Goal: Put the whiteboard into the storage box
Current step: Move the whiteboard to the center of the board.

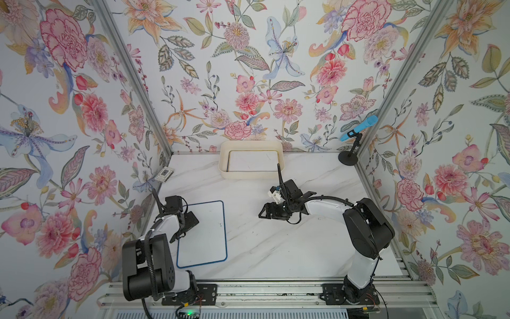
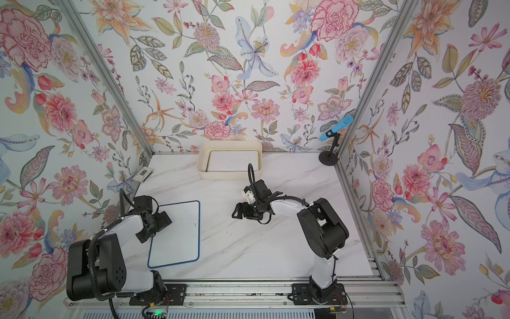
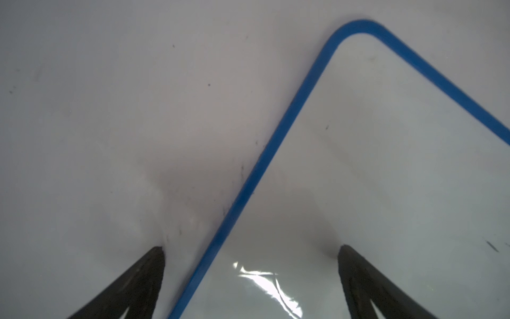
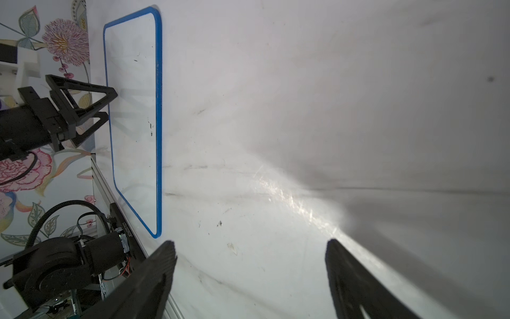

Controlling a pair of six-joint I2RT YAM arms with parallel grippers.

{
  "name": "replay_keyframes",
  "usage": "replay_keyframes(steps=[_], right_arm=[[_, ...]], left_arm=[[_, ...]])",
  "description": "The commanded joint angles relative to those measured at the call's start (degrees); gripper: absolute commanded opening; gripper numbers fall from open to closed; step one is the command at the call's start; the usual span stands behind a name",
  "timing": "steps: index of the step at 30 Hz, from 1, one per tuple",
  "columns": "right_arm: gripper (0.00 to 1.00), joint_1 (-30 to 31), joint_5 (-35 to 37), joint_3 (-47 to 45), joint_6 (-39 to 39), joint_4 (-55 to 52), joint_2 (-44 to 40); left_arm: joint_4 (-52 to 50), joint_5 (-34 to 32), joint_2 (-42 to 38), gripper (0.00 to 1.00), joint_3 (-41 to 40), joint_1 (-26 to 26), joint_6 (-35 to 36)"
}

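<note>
The whiteboard (image 1: 205, 234), a white board with a blue rim and rounded corners, lies flat on the bench (image 1: 276, 248). It occupies the near left part of the bench, just in front of the left arm's base. It is outside the storage box (image 1: 249, 174) and well apart from it.

The storage box stands at the far edge of the bench, against the back wall, near the middle. A flat white panel (image 1: 254, 161) with a dark edge lies on its floor.

The left hand (image 1: 183, 229) hangs over the left long edge of the whiteboard. Its 2 fingers (image 3: 143, 276) stand wide apart and grip nothing. In the left wrist view the blue rim runs between them: 1 fingertip is over the bare bench, the other over the white face of the whiteboard. Both tips are close to the surface; whether they touch it cannot be told.

The right hand (image 1: 262, 212) is over the middle of the bench, to the right of the whiteboard, and points toward it. Its fingers stand apart and hold nothing. In the right wrist view only bare bench lies between them.

A blue microphone (image 1: 361, 127) on a black stand sits in the far right corner. A small card (image 1: 164, 174) lies at the foot of the left wall.
</note>
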Motion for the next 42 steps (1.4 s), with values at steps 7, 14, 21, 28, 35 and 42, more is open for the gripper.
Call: replay_keyframes(steps=[7, 14, 21, 28, 35, 42], right_arm=[[0.86, -3.23, 2.31, -4.98, -0.10, 0.45, -2.06], [0.86, -5.15, 2.61, -6.57, 0.38, 0.32, -2.59], [0.86, -5.04, 2.79, -7.00, 0.48, -0.10, -3.02], [0.86, -4.15, 2.46, -7.07, 0.00, -1.51, -2.91], [0.86, -1.07, 3.78, -6.95, 1.06, -2.27, -2.60], [0.86, 3.28, 5.62, -6.74, 3.40, -1.74, -2.33]], left_arm=[[4.21, 13.41, 3.94, 0.99, -5.38, -2.42, -0.03], [3.37, 17.26, -2.32, 0.97, -9.79, -7.06, -2.82], [4.02, 19.70, -4.73, 0.94, -9.84, -13.88, -7.48], [0.24, 17.95, -3.55, 0.95, -5.39, -18.89, -7.49], [-8.07, 11.86, -4.52, 0.98, -6.51, -19.14, -3.57], [-6.61, 13.17, -0.12, 0.95, -6.66, -24.81, -3.65]])
